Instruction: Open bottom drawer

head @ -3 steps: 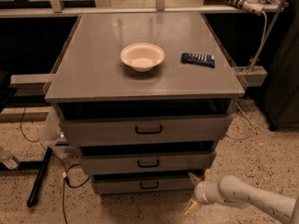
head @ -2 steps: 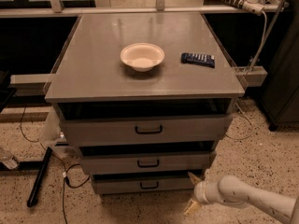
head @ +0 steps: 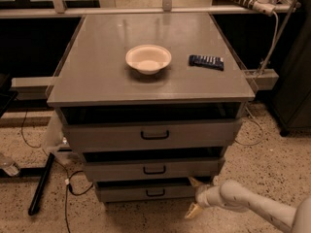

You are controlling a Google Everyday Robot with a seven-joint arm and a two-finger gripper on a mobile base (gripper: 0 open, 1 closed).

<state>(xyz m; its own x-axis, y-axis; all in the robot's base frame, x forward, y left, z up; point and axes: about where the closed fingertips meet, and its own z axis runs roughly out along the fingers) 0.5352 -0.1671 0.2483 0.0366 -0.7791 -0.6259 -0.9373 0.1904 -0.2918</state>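
The bottom drawer (head: 141, 191) is the lowest grey front of the three-drawer cabinet, with a small black loop handle (head: 155, 192). All three fronts stand a little out from the cabinet body. My gripper (head: 193, 196) is low at the drawer's right end, on a white arm coming in from the lower right. Its two cream fingers are spread apart, one (head: 194, 182) up by the drawer's right corner and one down by the floor. It holds nothing and is well to the right of the handle.
A cream bowl (head: 148, 58) and a dark remote (head: 206, 61) lie on the grey cabinet top (head: 97, 76). The middle drawer (head: 153, 169) and top drawer (head: 153, 135) sit above. A black bar (head: 40, 183) and cables lie on the speckled floor at the left.
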